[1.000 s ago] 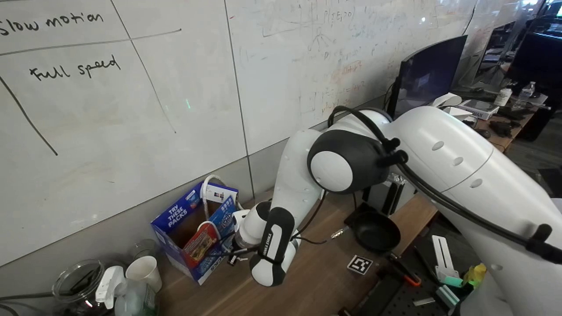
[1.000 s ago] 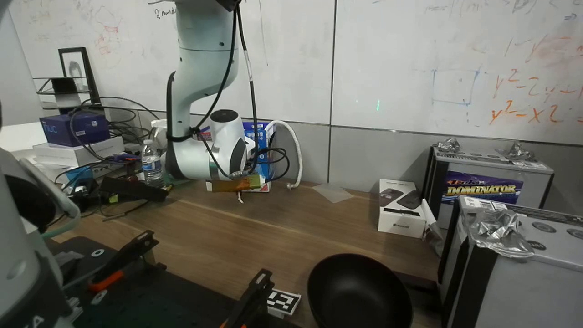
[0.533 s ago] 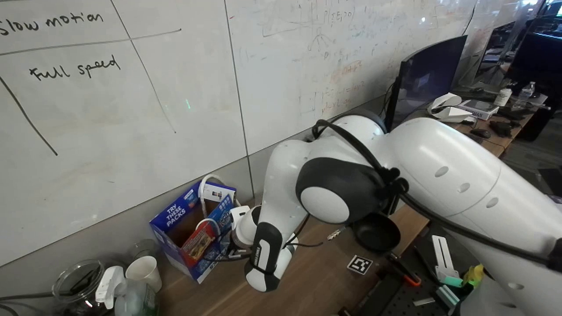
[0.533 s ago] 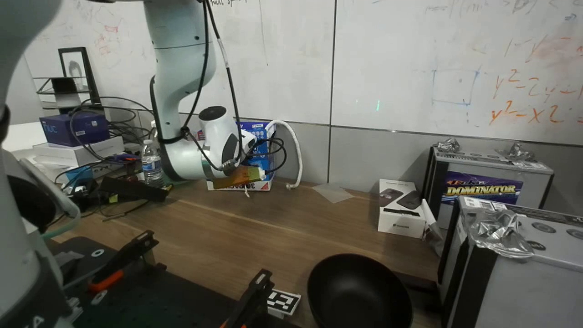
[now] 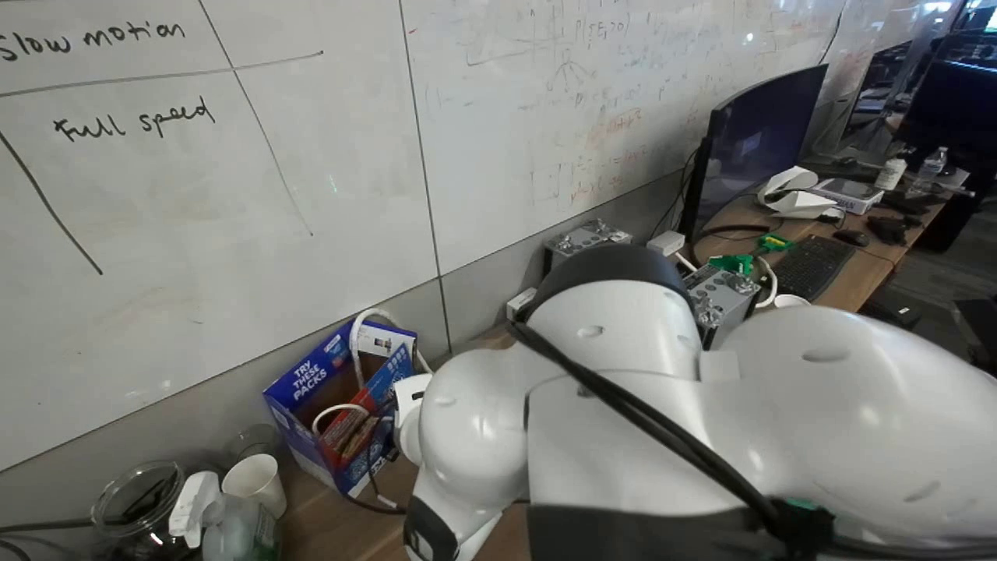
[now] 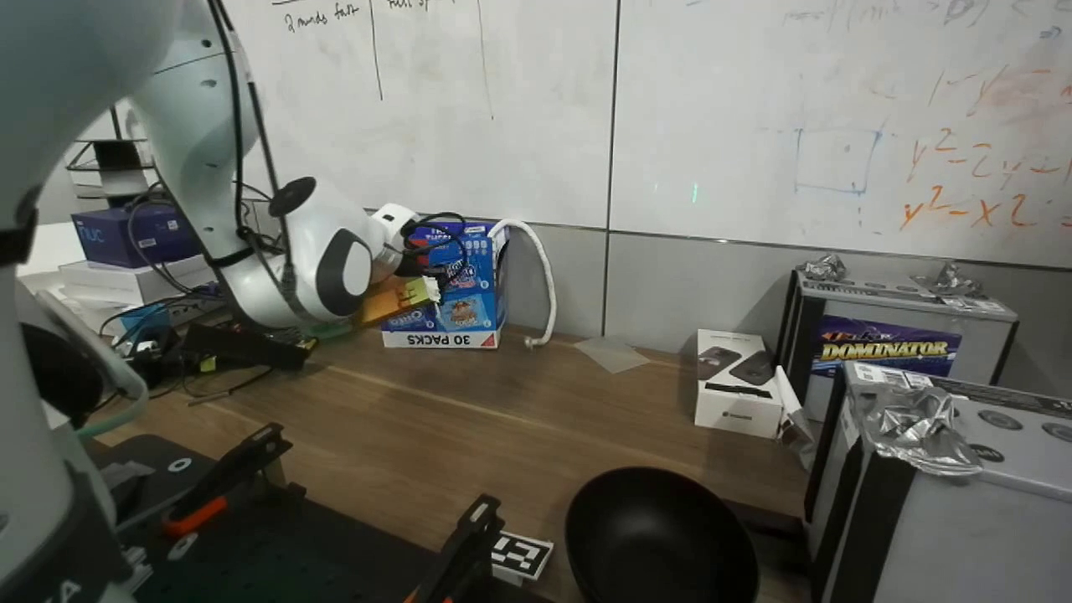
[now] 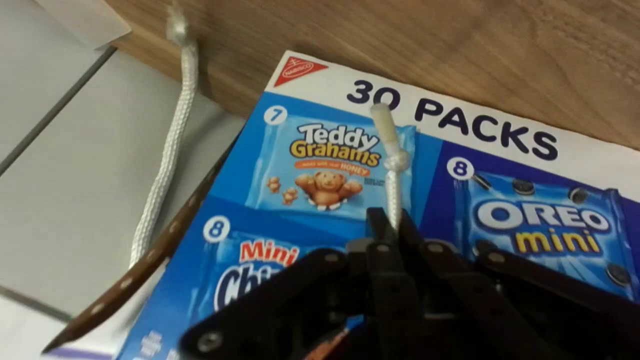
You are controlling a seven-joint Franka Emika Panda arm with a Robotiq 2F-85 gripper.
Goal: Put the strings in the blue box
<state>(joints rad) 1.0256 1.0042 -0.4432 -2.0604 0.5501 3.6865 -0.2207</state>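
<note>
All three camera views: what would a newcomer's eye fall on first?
Probably the bulky white robot arm, which fills much of an exterior view. Next comes the open blue box at the back of the table, its front lettering upside down, with white cord arching over its edge. In the wrist view, a knotted cord end is pinched in the gripper, in front of that box's printed face.
</note>
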